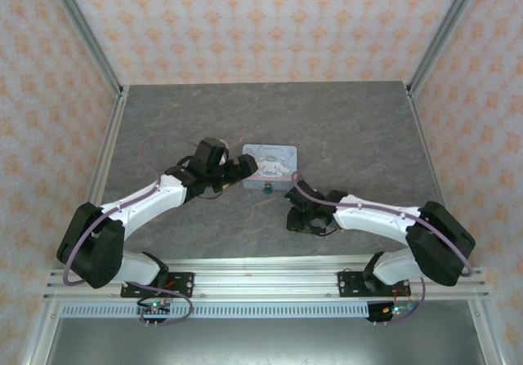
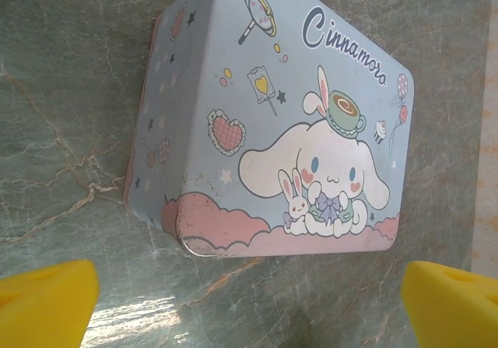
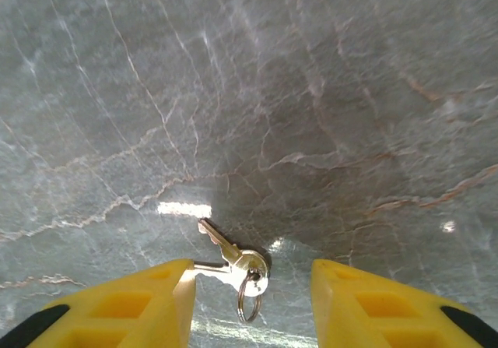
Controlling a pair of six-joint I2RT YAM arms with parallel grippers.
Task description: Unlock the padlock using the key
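Early going: the key (image 3: 231, 255) is not yet gripped, seen lying between the spread fingers of the right gripper (image 3: 250, 276). The left gripper (image 2: 249, 309) is held wide before the Cinnamoroll tin (image 2: 233, 68); the padlock (image 1: 266, 190) (tiny, teal) is left untouched at its near edge.

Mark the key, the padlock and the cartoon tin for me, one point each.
key (image 3: 226, 245): right wrist view, on the blade.
padlock (image 1: 266, 190): top external view, on its teal body.
tin (image 2: 296, 122): left wrist view, on the printed lid.
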